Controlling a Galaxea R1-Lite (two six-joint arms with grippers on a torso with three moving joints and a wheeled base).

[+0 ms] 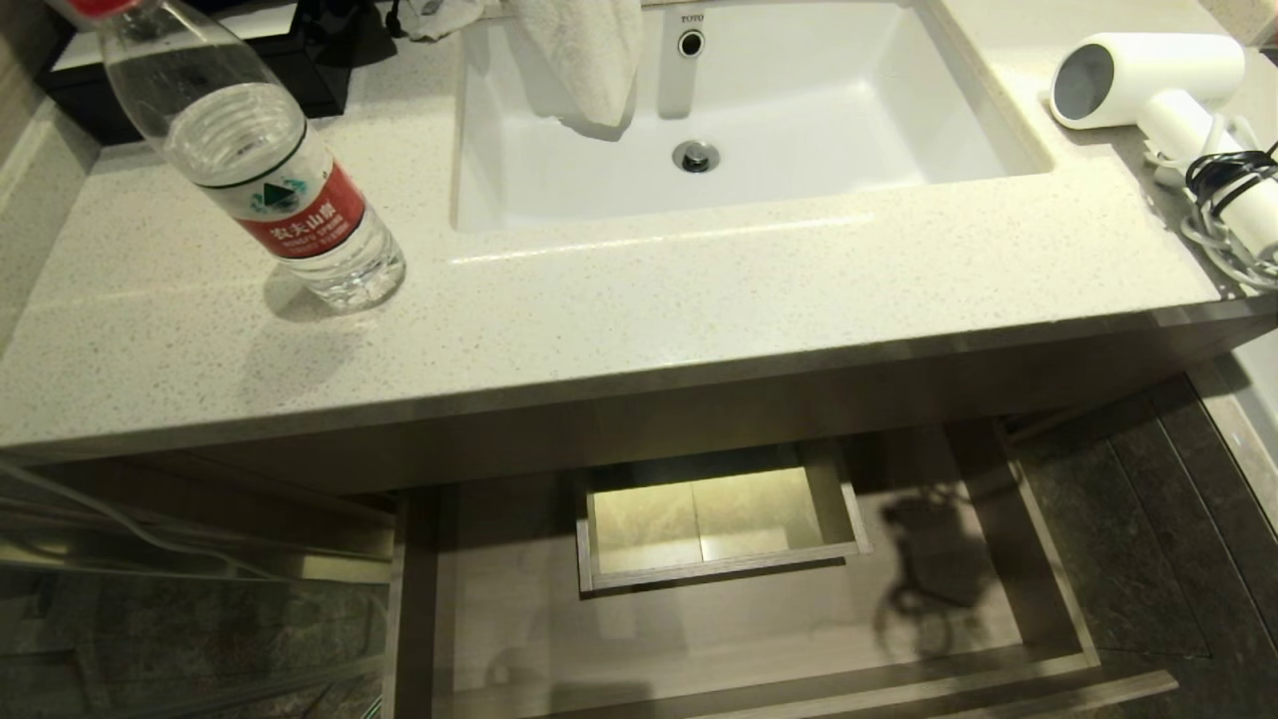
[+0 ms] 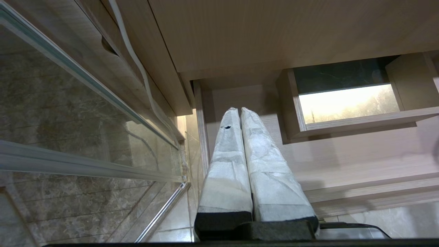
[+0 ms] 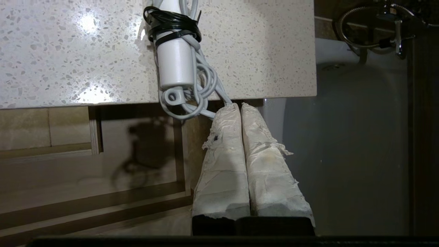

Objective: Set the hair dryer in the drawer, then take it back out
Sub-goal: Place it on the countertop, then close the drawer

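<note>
Head view: smooth cylindrical hair dryer (image 1: pixel 1148 80) on speckled counter (image 1: pixel 639 290) (stone-like).

The hair dryer (image 1: pixel 1148 80) is showing white with a grey end face, black ties banding its handle. The countertop (image 1: pixel 639 300) is gleaming cream — finely speckled. The drawer (image 1: pixel 719 639) is showing pale wood-grain, and the bottle (image 1: pixel 270 170) is wearing a red label — clear otherwise.
</note>
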